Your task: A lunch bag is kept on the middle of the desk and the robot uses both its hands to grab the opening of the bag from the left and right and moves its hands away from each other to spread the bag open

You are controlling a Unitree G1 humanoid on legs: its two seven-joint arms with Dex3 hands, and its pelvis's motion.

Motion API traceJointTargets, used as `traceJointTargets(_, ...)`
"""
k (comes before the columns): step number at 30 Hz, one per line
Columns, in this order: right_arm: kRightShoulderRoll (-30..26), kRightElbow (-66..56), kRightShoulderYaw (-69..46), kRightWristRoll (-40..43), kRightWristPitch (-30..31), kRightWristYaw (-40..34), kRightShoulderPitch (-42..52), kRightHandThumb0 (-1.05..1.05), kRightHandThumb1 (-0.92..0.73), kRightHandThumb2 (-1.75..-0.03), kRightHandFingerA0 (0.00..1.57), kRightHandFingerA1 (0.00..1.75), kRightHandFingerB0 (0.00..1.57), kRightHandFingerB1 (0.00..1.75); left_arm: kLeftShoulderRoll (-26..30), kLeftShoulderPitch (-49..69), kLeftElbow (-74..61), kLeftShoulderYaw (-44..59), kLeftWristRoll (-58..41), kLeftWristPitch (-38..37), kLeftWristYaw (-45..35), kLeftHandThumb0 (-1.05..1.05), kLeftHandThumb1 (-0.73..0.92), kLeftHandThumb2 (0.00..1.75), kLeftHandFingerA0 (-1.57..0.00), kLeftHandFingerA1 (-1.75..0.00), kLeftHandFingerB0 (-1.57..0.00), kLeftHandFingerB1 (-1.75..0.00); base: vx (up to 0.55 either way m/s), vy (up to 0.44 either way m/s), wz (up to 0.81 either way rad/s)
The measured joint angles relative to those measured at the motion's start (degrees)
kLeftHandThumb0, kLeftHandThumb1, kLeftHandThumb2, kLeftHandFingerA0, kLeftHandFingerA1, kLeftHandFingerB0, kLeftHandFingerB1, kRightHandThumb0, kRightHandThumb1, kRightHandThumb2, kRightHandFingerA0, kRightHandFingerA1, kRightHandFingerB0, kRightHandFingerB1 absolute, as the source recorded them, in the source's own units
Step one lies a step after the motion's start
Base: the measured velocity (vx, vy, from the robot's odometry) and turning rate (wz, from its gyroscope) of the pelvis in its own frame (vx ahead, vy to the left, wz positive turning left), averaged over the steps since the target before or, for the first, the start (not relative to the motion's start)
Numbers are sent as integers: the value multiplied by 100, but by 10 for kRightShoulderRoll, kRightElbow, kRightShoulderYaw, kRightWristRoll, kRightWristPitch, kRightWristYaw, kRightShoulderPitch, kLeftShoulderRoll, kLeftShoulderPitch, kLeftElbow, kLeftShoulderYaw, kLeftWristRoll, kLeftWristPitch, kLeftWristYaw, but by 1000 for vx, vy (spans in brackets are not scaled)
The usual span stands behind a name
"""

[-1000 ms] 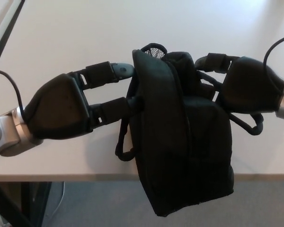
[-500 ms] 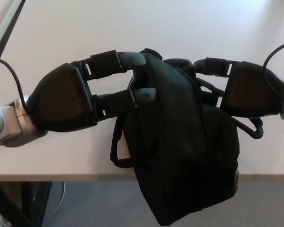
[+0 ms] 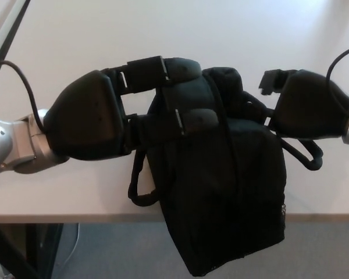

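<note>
The left hand [image 3: 99,123] is being held in from the left on its silver wrist, palm shell turned up toward the camera. Two thick fingers [image 3: 189,119] are being extended rightward, one above the other, with their grey tips lying over dark fabric. The right hand [image 3: 305,104] is being held in from the right, level with the left. Only one short finger segment is being shown at its upper left; its remaining fingers are being hidden from the head view.
</note>
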Motion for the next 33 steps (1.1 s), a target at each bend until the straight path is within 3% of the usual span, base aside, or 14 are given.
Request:
traceJointTargets(7, 2, 2, -13, 13, -26, 19, 8, -39, -61, -59, 33, 36, 24, 29, -3, 11, -22, 13, -9, -14, -18, -16, 48, 57, -38, -39, -35, -35, 0, 0, 0)
traceJointTargets(13, 2, -12, 10, -6, -11, 12, 7, -34, -59, -59, 37, 34, 21, 30, -4, 32, -32, 12, -4, -14, -24, -13, 45, 54, -48, -39, -39, -34, 0, 0, 0)
traceJointTargets(15, 5, -7, 1, -3, -12, 16, 8, -39, -57, -58, 38, 33, 21, 30, -7, 44, -28, 9, -3, -14, -23, -8, 47, 55, -56, -40, -50, -36, 0, 0, 0)
traceJointTargets(17, 8, -1, -17, 10, -20, 30, 12, -40, -54, -57, 42, 34, 25, 30, -13, 57, -23, 4, -1, -14, -21, -19, 41, 54, -116, -57, -104, -58, 0, 0, 0)
traceJointTargets(21, 10, 1, -37, 25, -36, 47, 20, -40, -54, -57, 41, 33, 24, 30, -19, 98, 1, 4, -14, -14, -36, -13, 37, 68, -122, -63, -111, -64, 0, 0, 0)
traceJointTargets(22, 10, 2, -42, 29, -40, 51, 22, -40, -54, -56, 40, 33, 25, 31, -21, 108, 10, 4, -18, -14, -39, -22, 24, 109, -114, -128, -107, -104, 0, 0, 0)
traceJointTargets(23, 10, 1, -44, 31, -42, 53, 24, -40, -53, -56, 41, 34, 25, 31, -23, 115, 24, 3, -20, -14, -39, -21, 21, 107, -126, -134, -112, -125, 0, 0, 0)
traceJointTargets(24, 10, 0, -48, 35, -46, 56, 27, -40, -53, -56, 42, 34, 26, 31, -26, 126, 47, 0, -22, -14, -39, -25, 21, 123, -104, -169, -90, -153, 0, 0, 0)
traceJointTargets(25, 10, -2, -51, 37, -48, 59, 30, -40, -53, -56, 42, 34, 26, 31, -29, 137, 70, -3, -22, -14, -38, -25, 21, 123, -104, -169, -90, -153, 0, 0, 0)
traceJointTargets(28, 11, -7, -56, 40, -55, 63, 33, -39, -52, -56, 45, 35, 30, 32, -46, 159, 121, -7, -24, -13, -31, -22, 26, 125, -95, -171, -84, -160, 0, 0, 0)
traceJointTargets(29, 11, -12, -57, 41, -59, 64, 33, -37, -49, -56, 67, 41, 60, 39, -58, 170, 148, -7, -28, -10, -27, -19, 33, 121, -94, -171, -81, -160, 0, 0, 0)
traceJointTargets(30, 11, -12, -58, 42, -59, 64, 33, -37, -49, -56, 67, 41, 60, 39, -61, 171, 152, -7, -28, -10, -26, -19, 33, 121, -94, -171, -81, -160, 0, 0, 0)
traceJointTargets(32, 12, -15, -63, 45, -63, 63, 37, -40, -50, -56, 85, 105, 88, 60, -75, 180, 184, -4, -34, -7, -16, -19, 43, 116, -98, -169, -80, -153, 0, 0, 0)
traceJointTargets(33, 14, -16, -66, 48, -64, 63, 40, -40, -50, -56, 85, 105, 88, 60, -83, 184, 199, -2, -39, -7, -11, -19, 43, 116, -98, -169, -80, -153, 0, 0, 0)
